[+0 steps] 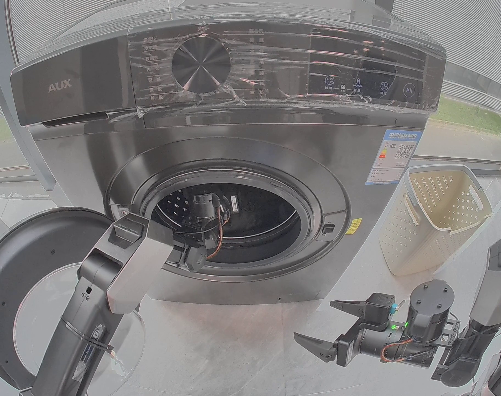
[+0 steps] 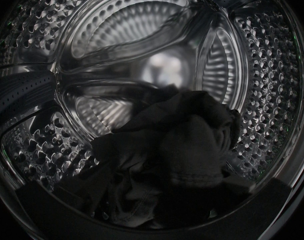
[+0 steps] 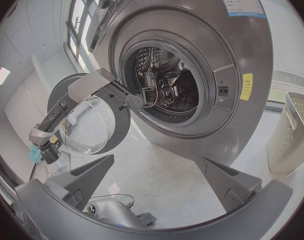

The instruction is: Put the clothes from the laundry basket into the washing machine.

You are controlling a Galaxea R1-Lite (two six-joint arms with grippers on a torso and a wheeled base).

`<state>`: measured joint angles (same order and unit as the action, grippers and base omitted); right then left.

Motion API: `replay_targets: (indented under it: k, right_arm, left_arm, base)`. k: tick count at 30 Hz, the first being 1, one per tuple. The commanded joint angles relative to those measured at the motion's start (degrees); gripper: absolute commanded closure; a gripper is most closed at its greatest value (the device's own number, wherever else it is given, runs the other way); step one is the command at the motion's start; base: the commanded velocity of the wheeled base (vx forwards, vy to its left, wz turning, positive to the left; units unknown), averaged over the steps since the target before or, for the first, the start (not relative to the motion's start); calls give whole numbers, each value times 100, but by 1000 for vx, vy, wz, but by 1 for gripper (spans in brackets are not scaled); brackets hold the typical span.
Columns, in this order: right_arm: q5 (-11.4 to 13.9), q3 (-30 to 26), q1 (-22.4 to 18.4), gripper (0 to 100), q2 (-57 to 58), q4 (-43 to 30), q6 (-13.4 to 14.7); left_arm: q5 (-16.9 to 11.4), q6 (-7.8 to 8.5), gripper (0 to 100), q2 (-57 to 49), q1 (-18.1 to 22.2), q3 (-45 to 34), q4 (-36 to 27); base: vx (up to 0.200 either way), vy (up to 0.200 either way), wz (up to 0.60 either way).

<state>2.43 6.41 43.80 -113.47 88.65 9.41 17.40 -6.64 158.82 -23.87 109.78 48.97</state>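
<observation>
The washing machine (image 1: 228, 138) stands with its round opening uncovered. My left arm reaches through the opening, and its wrist (image 1: 204, 207) and the left gripper (image 3: 177, 91) are inside the drum. A heap of dark clothes (image 2: 172, 150) lies low in the perforated steel drum (image 2: 268, 84), directly in front of the left wrist camera. My right gripper (image 1: 314, 320) hangs open and empty over the floor, in front of the machine and to its right. The cream laundry basket (image 1: 437, 215) stands upright on the floor to the machine's right, showing bare perforated walls.
The machine's round glass door (image 1: 36, 259) is swung fully open to the left, beside my left arm. Pale floor (image 1: 234, 347) stretches in front of the machine. Windows run behind and to the right.
</observation>
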Motion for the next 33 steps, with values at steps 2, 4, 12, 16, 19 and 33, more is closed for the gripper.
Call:
replay_targets:
  k: [2,4,12,16,19,33]
  right_arm:
    - [4,-8,-3,0,0,3,-1]
    - [4,-17,-12,0,0,3,-1]
    - [-5,-35,6,0,9,3,-1]
    - [4,-61,-21,0,18,3,-1]
    - [4,-61,-65,0,9,3,-1]
    - [-23,-193,-91,0,115,3,-45]
  left_arm:
    - [1,-30,0,-457,-100,-765,51]
    - [-26,-21,0,-712,-215,-1310,122]
    - [-70,-30,0,-1732,-786,-3111,605]
    - [-61,-65,0,-2030,-962,-3876,1018]
    - [-61,-74,0,-2268,-1041,-4535,1343]
    - [-61,-197,0,-3744,-1735,-7831,3154]
  base:
    - [0,0,0]
    - [0,0,0]
    - [0,0,0]
    - [0,0,0]
    - [0,0,0]
    - [0,0,0]
